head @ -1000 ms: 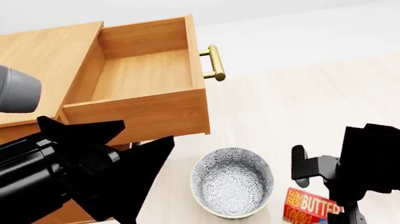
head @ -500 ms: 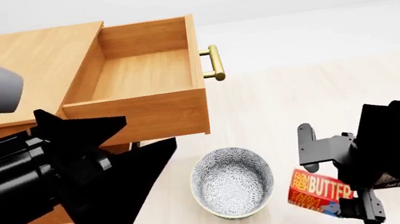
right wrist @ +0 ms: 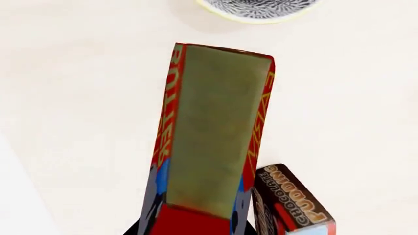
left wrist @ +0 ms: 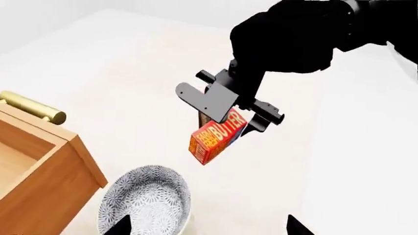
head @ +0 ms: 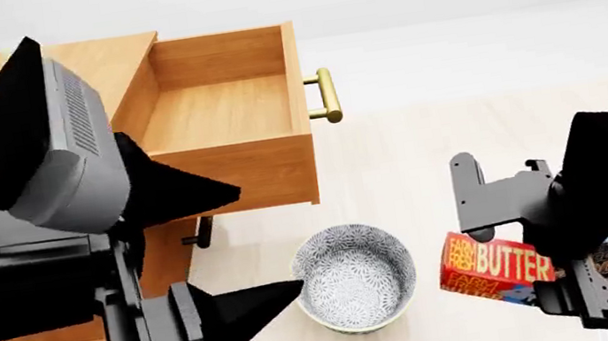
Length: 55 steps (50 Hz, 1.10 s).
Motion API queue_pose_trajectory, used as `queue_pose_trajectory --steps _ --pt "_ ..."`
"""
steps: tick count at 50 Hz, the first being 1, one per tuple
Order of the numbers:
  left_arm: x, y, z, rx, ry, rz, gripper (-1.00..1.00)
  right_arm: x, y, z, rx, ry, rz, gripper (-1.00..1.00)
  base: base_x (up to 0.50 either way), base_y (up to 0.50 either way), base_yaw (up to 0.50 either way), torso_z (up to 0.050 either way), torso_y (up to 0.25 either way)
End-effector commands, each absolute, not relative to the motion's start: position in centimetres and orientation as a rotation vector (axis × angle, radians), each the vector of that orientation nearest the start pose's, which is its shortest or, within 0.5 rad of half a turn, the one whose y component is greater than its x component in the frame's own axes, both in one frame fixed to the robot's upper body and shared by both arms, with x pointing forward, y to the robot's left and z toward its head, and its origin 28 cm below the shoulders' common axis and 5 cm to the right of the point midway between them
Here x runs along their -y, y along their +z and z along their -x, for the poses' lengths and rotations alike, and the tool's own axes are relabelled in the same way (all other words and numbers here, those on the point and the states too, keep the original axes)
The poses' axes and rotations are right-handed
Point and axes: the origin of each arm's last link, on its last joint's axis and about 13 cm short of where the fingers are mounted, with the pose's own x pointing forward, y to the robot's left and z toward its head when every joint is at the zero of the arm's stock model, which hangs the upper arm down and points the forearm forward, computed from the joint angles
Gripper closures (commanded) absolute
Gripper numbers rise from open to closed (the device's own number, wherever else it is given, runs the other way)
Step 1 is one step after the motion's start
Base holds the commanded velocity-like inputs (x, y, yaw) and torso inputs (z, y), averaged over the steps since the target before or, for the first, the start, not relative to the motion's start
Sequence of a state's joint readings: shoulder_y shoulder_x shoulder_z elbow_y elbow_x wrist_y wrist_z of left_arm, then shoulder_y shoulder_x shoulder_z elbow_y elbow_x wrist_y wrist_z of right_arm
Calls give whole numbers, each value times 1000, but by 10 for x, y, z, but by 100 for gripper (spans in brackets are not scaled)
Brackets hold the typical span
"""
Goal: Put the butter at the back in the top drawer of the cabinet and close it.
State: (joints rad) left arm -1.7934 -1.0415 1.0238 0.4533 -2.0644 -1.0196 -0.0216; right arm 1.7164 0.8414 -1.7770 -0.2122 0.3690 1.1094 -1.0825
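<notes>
The big light-brown wooden cabinet [head: 28, 111] sits at the back left of the pale tabletop [head: 456, 149], and its top drawer [head: 217, 102], the one with the brass bar handle [head: 324, 96], is pulled all the way out and has nothing in it. That has not changed in the last second. The left arm has moved a lot: it has swung up, so its black and grey body now covers much of the cabinet in the head view. Its left gripper [head: 199, 315] hangs above the tabletop near the round white-and-grey patterned bowl [head: 355, 278], with its dark fingers spread apart and nothing in them. The biggest news is on the other side. The right gripper [head: 528, 242] is shut tight on the small orange-red butter box [head: 495, 267] with white letters, and it has lifted the box up off the tabletop. A second ago the butter was lower, down by the tabletop. Now it hangs in the air, tilted, just to the right of the bowl. The dark brown chocolate pudding box [right wrist: 290, 205] lies below on the tabletop. So the pick-up looks done, and the butter next needs to go over to the open drawer.
</notes>
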Motion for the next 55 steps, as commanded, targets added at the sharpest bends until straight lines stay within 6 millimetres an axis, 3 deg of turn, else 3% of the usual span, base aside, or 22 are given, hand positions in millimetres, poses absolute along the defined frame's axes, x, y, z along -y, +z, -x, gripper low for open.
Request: queue_pose_trajectory --steps 1,14,29,55 --pt "-252 345 -208 -475 -1164 -447 -100 180 290 -301 -1114 924 1232 100 0 0 3 0 0" --pt "-241 340 -223 -507 -1206 -504 -100 161 299 -298 -1053 964 1304 100 0 0 0 0 1" --pt "-229 337 -224 -482 -1307 -525 -100 142 301 -298 -997 1020 1364 100 0 0 0 1 1" --pt "-224 330 -236 -464 -1335 -524 -100 121 307 -289 -904 1137 1406 100 0 0 0 0 1"
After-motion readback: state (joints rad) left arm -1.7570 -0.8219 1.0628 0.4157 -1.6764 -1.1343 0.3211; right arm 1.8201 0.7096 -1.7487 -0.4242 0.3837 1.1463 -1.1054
